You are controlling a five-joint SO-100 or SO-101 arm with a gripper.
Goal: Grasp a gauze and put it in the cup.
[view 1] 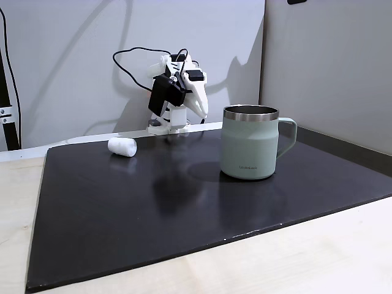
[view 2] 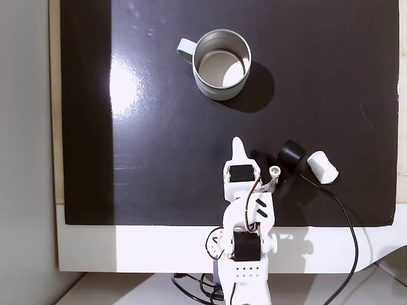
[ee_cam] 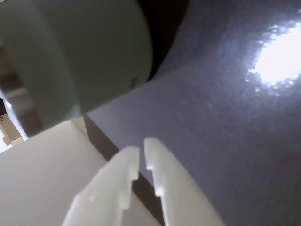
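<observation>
The cup (view 1: 248,147) is a pale sage-green mug with a steel rim, standing upright on the black mat; from above its inside looks bare (view 2: 216,94). In the wrist view its wall (ee_cam: 84,52) is close and blurred at the upper left. The gauze (view 1: 122,146), a small white roll, lies on the mat near the arm's base, to the right of the arm in the view from above (view 2: 322,166). My gripper (ee_cam: 142,150) is shut with nothing between its white fingers. It hovers over the mat (view 2: 237,145), between the arm's base and the cup and apart from both cup and gauze (view 1: 202,110).
The black mat (view 1: 153,214) covers most of a light table. The arm's base stands on a white board (view 2: 127,248) at the mat's edge. A black cable (view 2: 348,222) runs past the gauze. Walls stand behind and to the right in the side fixed view.
</observation>
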